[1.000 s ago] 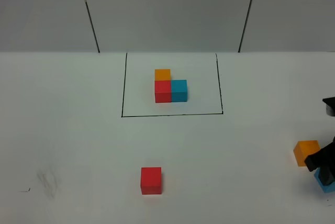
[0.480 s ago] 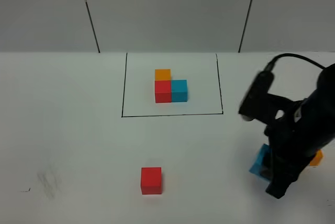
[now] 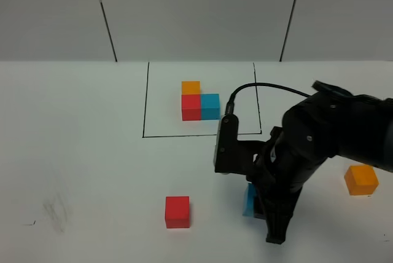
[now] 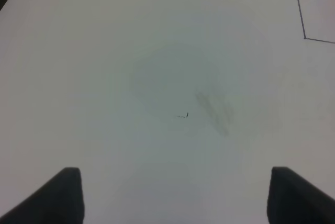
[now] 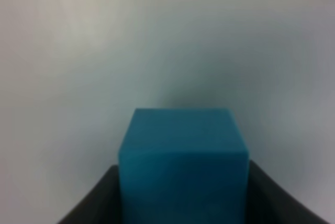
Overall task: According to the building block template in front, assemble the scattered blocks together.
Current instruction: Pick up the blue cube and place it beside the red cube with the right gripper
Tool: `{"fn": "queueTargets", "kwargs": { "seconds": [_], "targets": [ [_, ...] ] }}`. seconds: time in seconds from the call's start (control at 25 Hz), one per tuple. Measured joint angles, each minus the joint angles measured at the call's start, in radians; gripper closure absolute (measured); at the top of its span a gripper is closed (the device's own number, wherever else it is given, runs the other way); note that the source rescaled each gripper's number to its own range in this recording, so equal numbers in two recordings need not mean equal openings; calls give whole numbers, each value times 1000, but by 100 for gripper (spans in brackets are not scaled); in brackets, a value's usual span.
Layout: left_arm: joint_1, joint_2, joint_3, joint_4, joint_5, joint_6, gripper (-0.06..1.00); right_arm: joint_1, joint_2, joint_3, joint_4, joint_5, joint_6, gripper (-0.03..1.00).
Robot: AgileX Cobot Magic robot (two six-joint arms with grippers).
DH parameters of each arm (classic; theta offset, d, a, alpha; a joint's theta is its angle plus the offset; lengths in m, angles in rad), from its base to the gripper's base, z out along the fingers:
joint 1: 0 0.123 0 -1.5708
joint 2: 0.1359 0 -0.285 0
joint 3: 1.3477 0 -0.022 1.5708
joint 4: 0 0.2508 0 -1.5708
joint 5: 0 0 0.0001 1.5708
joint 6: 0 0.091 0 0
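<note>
The template (image 3: 199,103) sits in a black drawn frame, its three cubes touching: red, orange behind it, blue at its right. The loose red cube (image 3: 177,211) lies nearer the front. The blue cube (image 5: 183,166) is clamped in the right gripper (image 5: 181,211). The orange cube (image 3: 361,179) lies far right.

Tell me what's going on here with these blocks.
A two-armed robot is copying the block template at the back of the table. Its right pincer is shut on the blue cube, to the right of the loose red cube. The orange cube sits alone farther right. The left pincer is open above the table, holding nothing.
</note>
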Motion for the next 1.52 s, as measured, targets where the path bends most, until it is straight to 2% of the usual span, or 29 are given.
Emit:
{"fn": "queueTargets", "kwargs": {
  "seconds": [0.36, 0.68, 0.88, 1.32, 1.52],
  "targets": [
    [0, 0, 0, 0, 0, 0, 34, 40, 171, -152, -15, 24, -75, 96],
    [0, 0, 0, 0, 0, 0, 34, 40, 205, -181, 44, 63, -178, 96],
    [0, 0, 0, 0, 0, 0, 34, 40, 233, -181, 76, 31, -223, 96],
    [0, 0, 0, 0, 0, 0, 34, 40, 305, -181, 83, -67, -211, 96],
    [0, 0, 0, 0, 0, 0, 34, 40, 305, -181, 83, -79, -204, 96]
  ]
}}
